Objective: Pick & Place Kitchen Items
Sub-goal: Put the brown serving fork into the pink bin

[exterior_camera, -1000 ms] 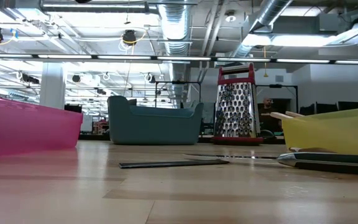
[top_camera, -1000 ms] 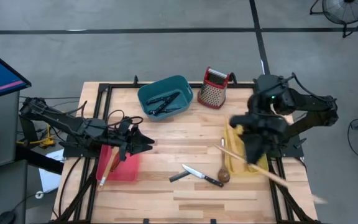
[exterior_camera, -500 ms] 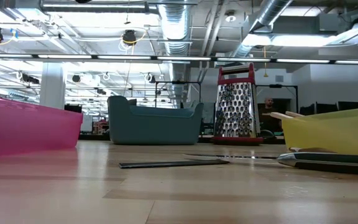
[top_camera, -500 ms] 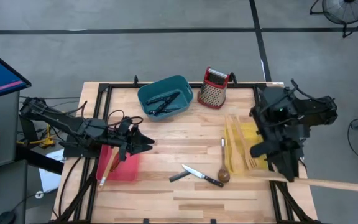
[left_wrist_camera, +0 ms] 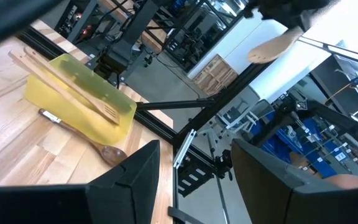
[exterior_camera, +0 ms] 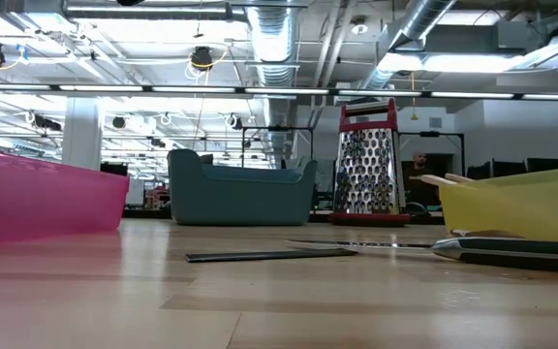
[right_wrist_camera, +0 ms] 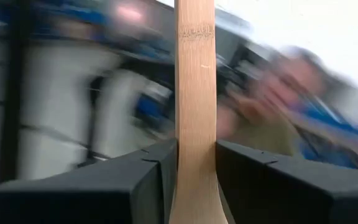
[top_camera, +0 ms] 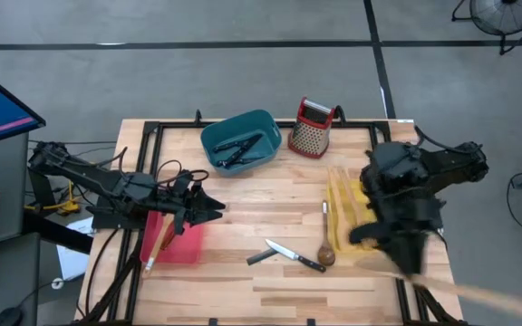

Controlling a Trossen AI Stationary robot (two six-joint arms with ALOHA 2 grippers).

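Pale wood is clamped between the two dark fingers of the right tool: a long wooden utensil is held by its handle, as the right wrist view shows plainly. In the high view the right tool is seen over the surface's right edge, beside the yellow bin, with the utensil streaking out past the surface toward the floor. Other wooden utensils already lie in that bin. A dark wooden spoon and a black-handled knife are left on the bare surface between the bins, and black-handled items rest in the teal bin. The left tool is parked above the red bin, its fingers spread apart and holding nothing. The red-topped grater stands near the teal bin. The main risk is judged to lie in the long overhang: with most of the utensil's length beyond the grip, a fast swing could let it pivot or slip out and drop off the surface, and on the way down its free end could catch the yellow bin's rim, tipping the bin or scattering what is stacked inside.
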